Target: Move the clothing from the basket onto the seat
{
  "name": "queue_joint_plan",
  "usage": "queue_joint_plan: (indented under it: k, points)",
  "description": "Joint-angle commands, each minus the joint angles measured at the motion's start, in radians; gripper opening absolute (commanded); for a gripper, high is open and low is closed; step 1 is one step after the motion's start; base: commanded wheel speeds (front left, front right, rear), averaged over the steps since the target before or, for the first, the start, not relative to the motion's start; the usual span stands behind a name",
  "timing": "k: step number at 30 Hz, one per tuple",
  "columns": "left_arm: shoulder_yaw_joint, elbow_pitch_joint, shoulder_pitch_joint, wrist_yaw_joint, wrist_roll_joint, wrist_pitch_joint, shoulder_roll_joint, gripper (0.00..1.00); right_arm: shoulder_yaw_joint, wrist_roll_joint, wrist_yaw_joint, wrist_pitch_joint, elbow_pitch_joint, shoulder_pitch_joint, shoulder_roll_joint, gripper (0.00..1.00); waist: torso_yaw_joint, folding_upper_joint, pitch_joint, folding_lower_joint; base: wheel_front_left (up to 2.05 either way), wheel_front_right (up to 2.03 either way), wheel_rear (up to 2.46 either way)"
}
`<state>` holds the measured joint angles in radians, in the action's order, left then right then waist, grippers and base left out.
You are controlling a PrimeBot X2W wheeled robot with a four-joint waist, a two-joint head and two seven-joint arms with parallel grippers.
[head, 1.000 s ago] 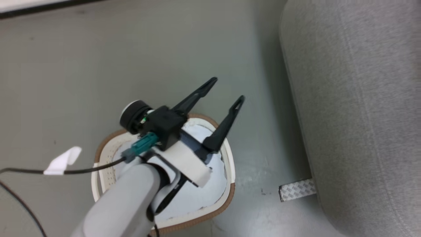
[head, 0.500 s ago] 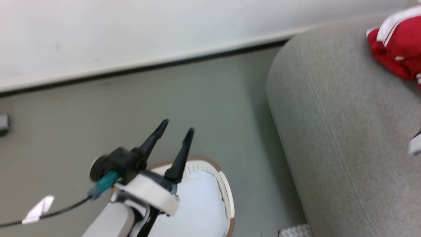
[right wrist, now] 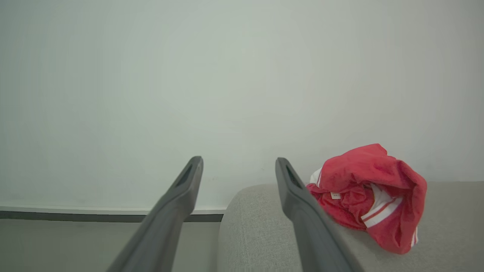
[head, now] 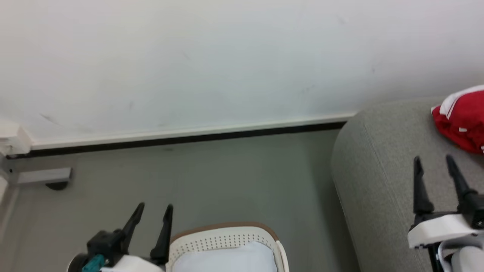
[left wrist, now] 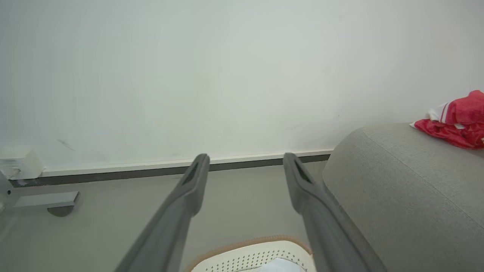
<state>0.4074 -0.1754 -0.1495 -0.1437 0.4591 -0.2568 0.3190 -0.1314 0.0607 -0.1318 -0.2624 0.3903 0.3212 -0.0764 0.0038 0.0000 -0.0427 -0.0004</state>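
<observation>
Left pincer (head: 155,206) and right pincer (head: 433,158) both gape wide, empty. Red clothing (head: 461,117) sits bunched on the seat (head: 378,181), past the right one. The basket (head: 223,238) is on the floor (head: 227,170) by the left one.

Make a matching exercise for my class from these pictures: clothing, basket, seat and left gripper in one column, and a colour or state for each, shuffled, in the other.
Column one:
1. clothing
2. basket
3. seat
4. left gripper

Column two:
A. light grey, woven
B. dark, standing open
C. bright red with white stripes
D. cream-white, perforated, brown rim

Pairs: 1-C; 2-D; 3-A; 4-B
</observation>
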Motion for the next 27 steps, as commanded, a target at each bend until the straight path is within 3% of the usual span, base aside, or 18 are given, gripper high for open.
queue_joint_plan:
  k: [1,8,15,27]
  points:
    - [-0.019,-0.009,0.044,-0.008,0.003,-0.008,0.006,1.0,0.016,-0.01,0.002,-0.003,-0.005,-0.039,0.006,1.0,0.033,0.0,0.05,0.0004,0.0,0.0,0.0]
    - [-0.097,-0.002,0.12,0.012,-0.032,-0.007,-0.013,1.0,0.043,-0.025,0.002,-0.003,-0.02,-0.147,0.025,1.0,0.055,0.0,0.089,0.0004,0.0,0.0,0.0]
    - [-0.171,-0.001,0.169,0.06,-0.09,-0.008,-0.058,1.0,0.084,0.05,0.002,-0.003,-0.015,-0.249,0.025,1.0,0.058,0.0,0.115,0.0004,0.0,0.0,0.0]
    - [-0.237,-0.052,0.171,0.13,-0.153,-0.008,-0.113,1.0,0.12,0.065,0.002,-0.003,-0.027,-0.271,0.025,1.0,0.035,0.0,0.126,0.0004,0.0,0.0,0.0]
